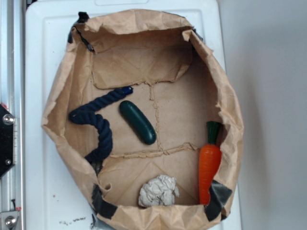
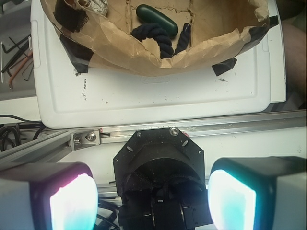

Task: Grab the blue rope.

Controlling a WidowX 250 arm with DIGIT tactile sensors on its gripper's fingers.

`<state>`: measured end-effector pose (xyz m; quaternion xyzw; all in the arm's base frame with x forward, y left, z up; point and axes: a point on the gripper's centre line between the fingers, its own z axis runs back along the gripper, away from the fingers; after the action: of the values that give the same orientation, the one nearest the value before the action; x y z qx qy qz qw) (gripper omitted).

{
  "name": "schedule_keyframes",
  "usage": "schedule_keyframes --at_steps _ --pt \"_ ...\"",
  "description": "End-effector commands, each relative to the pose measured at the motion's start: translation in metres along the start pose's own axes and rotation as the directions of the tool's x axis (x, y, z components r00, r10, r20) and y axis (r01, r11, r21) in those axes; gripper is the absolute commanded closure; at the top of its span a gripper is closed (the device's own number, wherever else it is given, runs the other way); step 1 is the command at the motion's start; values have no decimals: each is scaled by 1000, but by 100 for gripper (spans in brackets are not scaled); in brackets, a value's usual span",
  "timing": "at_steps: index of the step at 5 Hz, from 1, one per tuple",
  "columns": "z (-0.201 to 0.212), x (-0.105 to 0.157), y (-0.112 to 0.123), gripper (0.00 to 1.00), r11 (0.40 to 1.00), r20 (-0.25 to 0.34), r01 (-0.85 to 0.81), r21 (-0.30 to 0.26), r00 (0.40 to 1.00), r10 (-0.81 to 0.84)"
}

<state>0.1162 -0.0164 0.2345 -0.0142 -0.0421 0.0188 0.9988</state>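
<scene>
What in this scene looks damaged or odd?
The brown paper liner is torn along jagged lines on its floor and patched with black tape at the rim. A crumpled paper ball lies loose near the carrot.

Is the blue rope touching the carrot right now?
No. In the exterior view the blue rope lies by the bag's left wall, while the carrot lies at the right wall.

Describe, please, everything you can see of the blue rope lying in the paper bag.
The blue rope is thick, twisted, dark navy cord, lying flat in a wavy S on the floor of the brown paper bag, near one wall. Its upper end carries a shiny blue cap; its lower end reaches the bag's crumpled edge. The green toy lies close beside it. Nothing grips it.
</scene>
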Motion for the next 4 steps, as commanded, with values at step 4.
schedule_keyframes --at_steps 4 --pt "-29 81 -7 0 987 56 138 -87 990 -133"
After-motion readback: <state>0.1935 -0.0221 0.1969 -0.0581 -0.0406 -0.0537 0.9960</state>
